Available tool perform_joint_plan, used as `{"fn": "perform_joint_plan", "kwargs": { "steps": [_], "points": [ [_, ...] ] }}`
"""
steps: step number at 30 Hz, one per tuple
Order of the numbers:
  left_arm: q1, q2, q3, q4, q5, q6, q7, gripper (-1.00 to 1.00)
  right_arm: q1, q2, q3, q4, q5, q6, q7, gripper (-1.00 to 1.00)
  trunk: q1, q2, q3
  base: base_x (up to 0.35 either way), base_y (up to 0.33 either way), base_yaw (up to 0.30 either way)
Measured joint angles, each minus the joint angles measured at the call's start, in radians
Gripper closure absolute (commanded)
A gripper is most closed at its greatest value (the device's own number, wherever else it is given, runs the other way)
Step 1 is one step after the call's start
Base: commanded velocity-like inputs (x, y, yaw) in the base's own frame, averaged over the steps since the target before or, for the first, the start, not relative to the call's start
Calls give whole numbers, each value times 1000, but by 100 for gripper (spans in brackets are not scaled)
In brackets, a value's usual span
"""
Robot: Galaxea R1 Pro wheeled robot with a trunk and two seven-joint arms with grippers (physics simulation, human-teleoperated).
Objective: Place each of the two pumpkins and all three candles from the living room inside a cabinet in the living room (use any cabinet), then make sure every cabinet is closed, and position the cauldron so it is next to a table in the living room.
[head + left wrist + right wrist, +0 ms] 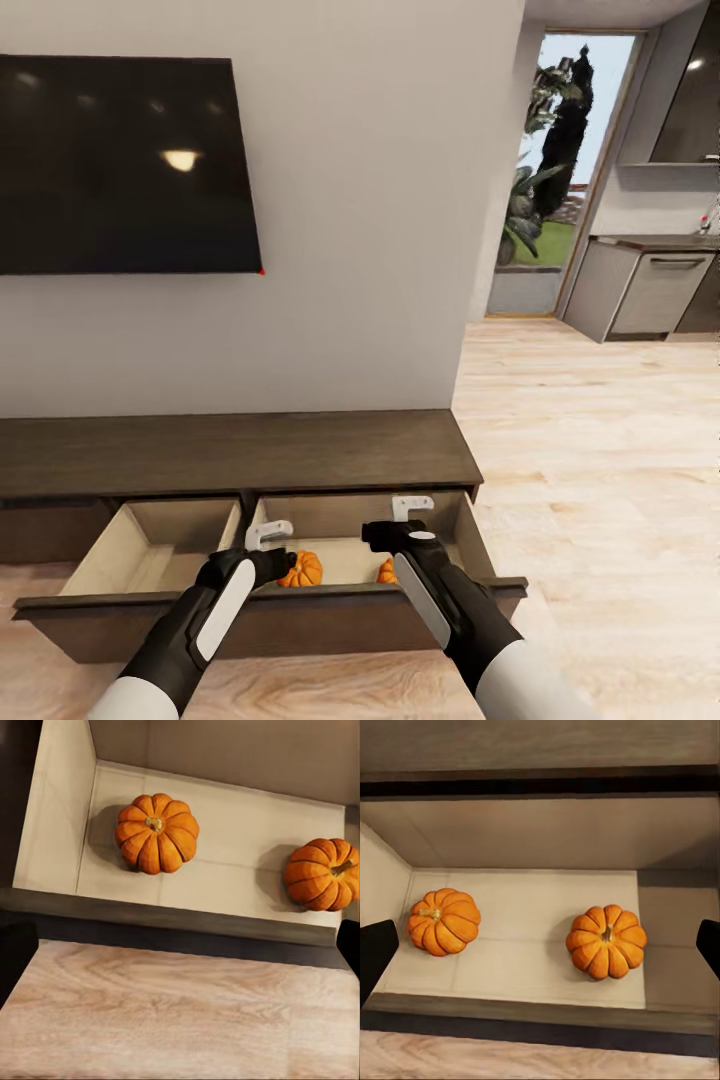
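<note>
Pumpkins sat side by side in the open right-hand drawer of the long, low dark-brown wood cabinet as you held both arms over it, low in the head view. One small ribbed orange pumpkin lay at lower centre, partly behind your left gripper; the second orange pumpkin peeked out just right of it, mostly hidden by your right gripper. Both rested on the pale tan drawer floor, apart from each other and touched by neither hand.

Your right wrist camera looked down into the same drawer, one pumpkin at mid-left of the frame and the other at centre-right, with a dark fingertip at each side edge, so that hand's fingers stood spread wide and empty. Your left gripper's pale fingers showed from the head camera, and your left wrist camera showed them spread wide and empty.

Left of that drawer, a second pale-lined drawer was also pulled out. Above the cabinet, a black wall-mounted TV filled the upper left, and light wood plank floor ran toward a doorway at upper right.
</note>
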Motion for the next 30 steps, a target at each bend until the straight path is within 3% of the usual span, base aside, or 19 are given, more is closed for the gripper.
{"fn": "perform_joint_plan", "kwargs": {
  "steps": [17, 30],
  "points": [
    [0, 2, 2, -12, 0, 0, 0, -100, 0, -1, 0, 1, 0, -8, 1, -100, -1, 0, 0, -30, 0, 0],
    [0, 1, 2, -11, -1, -1, 0, -100, 0, 0, 0, 1, 0, -8, 2, -100, -50, 91, 41, 0, 0, 0]
  ]
}}
